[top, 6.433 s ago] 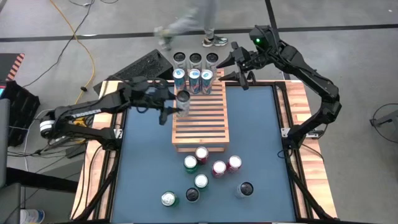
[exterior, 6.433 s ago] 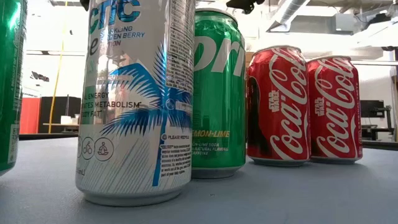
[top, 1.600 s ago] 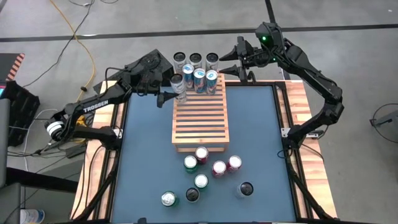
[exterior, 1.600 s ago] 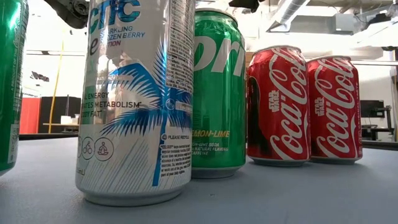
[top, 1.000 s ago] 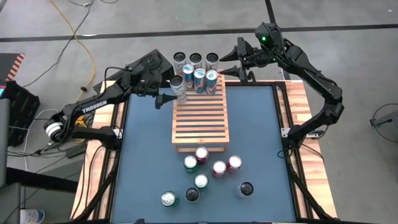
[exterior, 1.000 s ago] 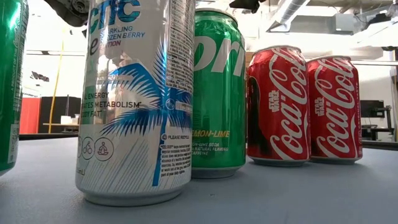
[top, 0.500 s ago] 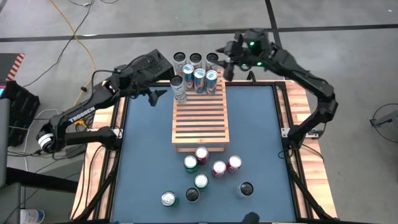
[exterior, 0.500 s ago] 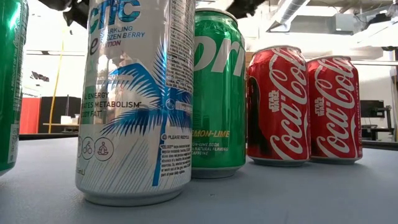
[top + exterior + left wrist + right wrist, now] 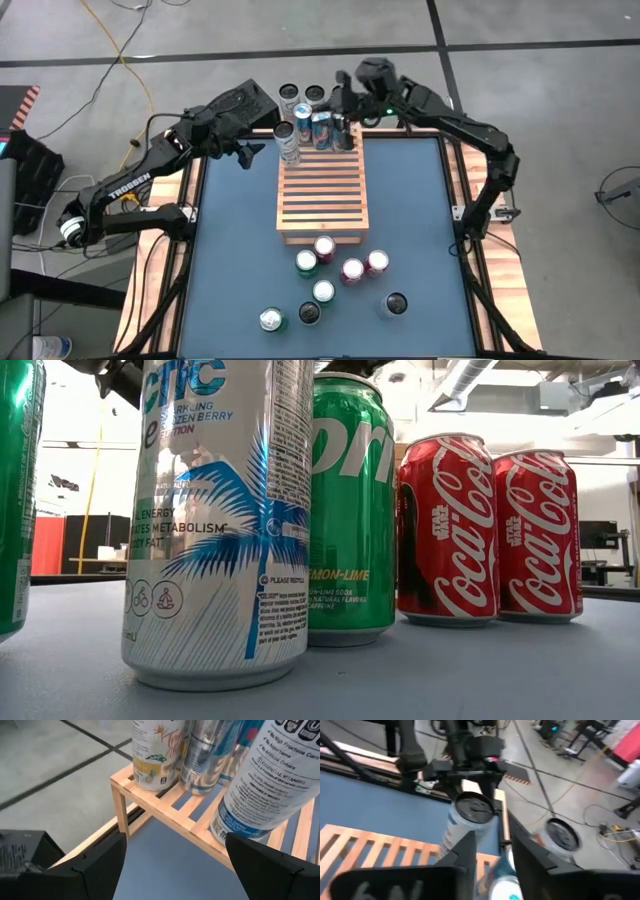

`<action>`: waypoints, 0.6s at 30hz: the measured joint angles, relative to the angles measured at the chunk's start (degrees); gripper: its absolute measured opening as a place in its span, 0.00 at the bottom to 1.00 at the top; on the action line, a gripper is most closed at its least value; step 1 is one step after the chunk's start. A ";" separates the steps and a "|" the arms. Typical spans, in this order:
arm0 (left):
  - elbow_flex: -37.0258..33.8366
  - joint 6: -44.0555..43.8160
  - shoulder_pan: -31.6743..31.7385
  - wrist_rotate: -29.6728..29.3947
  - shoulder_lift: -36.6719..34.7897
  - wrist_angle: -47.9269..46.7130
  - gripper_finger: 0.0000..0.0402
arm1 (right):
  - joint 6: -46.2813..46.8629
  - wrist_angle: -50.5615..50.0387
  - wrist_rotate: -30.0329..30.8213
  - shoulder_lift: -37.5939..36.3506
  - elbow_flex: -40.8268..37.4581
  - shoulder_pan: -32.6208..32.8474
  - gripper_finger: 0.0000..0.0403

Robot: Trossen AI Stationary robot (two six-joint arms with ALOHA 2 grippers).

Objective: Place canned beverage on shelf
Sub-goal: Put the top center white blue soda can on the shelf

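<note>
The slatted wooden shelf (image 9: 322, 190) stands mid-table. A silver-and-blue can (image 9: 288, 141) (image 9: 270, 775) stands upright on its far left corner, beside a row of cans (image 9: 322, 127) along its far end. My left gripper (image 9: 250, 152) (image 9: 185, 865) is open, a little to the left of that can and clear of it. My right gripper (image 9: 340, 112) (image 9: 492, 852) hovers over the row's right end, fingers a narrow gap apart, with a can top (image 9: 507, 887) below them. My left gripper touches nothing. My right gripper stands above the can tops at the right end of the row; I cannot tell whether its fingers touch a can.
More cans (image 9: 314, 95) stand on the shelf, in a further row at its far end. Several loose cans (image 9: 340, 272) stand on the blue table between the shelf and the near edge; the low view shows a white-blue can (image 9: 220, 520), a green one (image 9: 350, 510) and two red ones (image 9: 490, 535).
My right gripper has swung from the table's far right toward the left and slightly down, over the row of cans on the shelf. My left gripper has drawn back from the silver-and-blue can toward the table's left; the can stays upright on the shelf.
</note>
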 joint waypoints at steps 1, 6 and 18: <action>0.00 -0.65 0.00 0.10 0.00 -0.04 0.82 | -0.13 -0.65 -0.02 0.94 1.07 0.27 0.33; 0.00 -1.42 0.00 1.73 0.00 -0.45 0.82 | -2.12 -6.58 4.03 5.79 9.16 1.74 0.57; 0.00 -3.28 0.00 2.01 0.00 -2.26 0.82 | -6.46 -14.83 11.82 16.77 23.91 2.62 0.78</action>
